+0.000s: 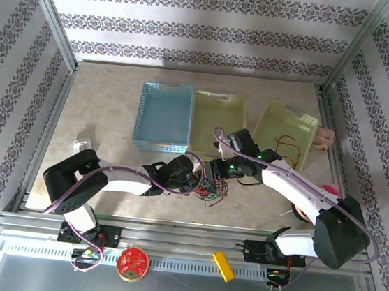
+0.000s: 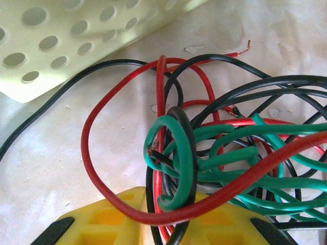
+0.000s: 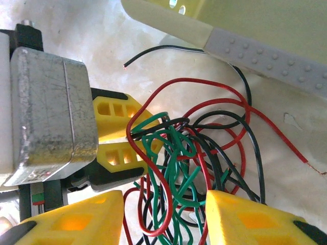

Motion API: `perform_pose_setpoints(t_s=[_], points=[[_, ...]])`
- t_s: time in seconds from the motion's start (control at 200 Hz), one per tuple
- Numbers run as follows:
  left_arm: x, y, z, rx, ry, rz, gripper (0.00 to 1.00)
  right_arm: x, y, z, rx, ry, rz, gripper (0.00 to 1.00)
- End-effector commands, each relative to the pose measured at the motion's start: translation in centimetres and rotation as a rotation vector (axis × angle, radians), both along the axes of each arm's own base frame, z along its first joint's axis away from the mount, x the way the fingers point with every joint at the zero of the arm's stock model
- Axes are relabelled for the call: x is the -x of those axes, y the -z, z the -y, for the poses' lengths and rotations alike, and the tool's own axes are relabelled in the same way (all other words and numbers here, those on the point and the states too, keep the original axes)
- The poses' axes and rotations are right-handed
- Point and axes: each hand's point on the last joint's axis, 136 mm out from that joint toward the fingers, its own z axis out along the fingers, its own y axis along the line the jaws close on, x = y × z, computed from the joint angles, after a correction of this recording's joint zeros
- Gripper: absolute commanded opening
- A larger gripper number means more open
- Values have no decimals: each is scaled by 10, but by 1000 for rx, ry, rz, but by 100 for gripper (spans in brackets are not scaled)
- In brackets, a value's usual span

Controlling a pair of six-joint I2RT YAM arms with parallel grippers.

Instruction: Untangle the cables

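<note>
Top external | beige table (image 1: 113, 115), patterned walls (image 1: 193, 29) | left gripper (image 3: 148, 139) part open around cables (image 3: 179, 153) | right gripper (image 3: 163, 214) parted

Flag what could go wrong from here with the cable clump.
1. Left gripper is part open around several cables at once; pulling may tighten the tangle.
2. Right gripper is open astride many strands; closing could grab more than one.
3. A black strand runs by the yellow-green bin; it might snag.
</note>
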Motion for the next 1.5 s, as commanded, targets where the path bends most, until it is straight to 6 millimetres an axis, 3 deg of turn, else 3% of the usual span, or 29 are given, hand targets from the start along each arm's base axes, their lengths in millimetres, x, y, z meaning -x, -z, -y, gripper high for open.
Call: perform_pose_setpoints(t_s=[0.0, 0.175, 0.32, 0.575, 0.68, 0.79, 0.934, 1.089, 1.299, 1.499], points=[[4, -9, 8, 25, 29, 32, 21, 12, 2, -3, -8, -44, -24, 45], [3, -8, 8, 23, 26, 32, 22, 14, 17, -3, 25, -57, -59, 45], [3, -10, 7, 22, 23, 35, 23, 18, 26, -7, 30, -84, -95, 40], [3, -10, 7, 22, 20, 36, 24, 17, 26, -5, 39, -79, -78, 10], [3, -12, 7, 26, 24, 40, 25, 12, 20, 1, 37, -45, -45, 4], [3, -15, 7, 27, 24, 43, 30, 4, 9, 6, 6, 0, -17, 2], [6, -24, 5, 34, 37, 53, 54, -6, -9, 12, -45, 48, 22, 2], [11, -41, 2, 53, 71, 89, 62, -10, -21, 14, -89, 66, 32, 2], [10, -60, 6, 95, 97, 138, 63, -9, -21, 11, -111, 61, 14, 1], [1, -54, 11, 86, 78, 142, 62, -15, -45, 14, -150, 92, 91, 1]])
